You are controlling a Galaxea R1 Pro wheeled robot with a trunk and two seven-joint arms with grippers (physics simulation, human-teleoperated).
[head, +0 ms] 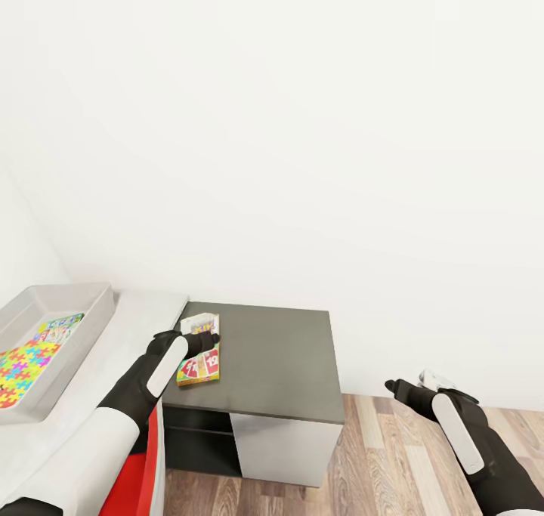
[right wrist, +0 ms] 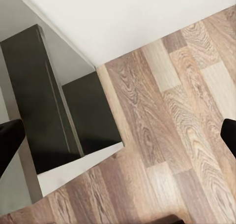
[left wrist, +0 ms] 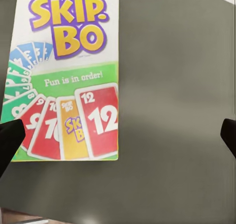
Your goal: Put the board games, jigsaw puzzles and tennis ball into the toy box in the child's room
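Your left pincer (head: 214, 340) hangs wide over the Skip-Bo board game (left wrist: 64, 74), which lies flat on the dark desk (head: 279, 365), off toward 1 fingertip (left wrist: 10, 140). Shift that way. Your right pincer (head: 393, 387), also wide, is well apart.
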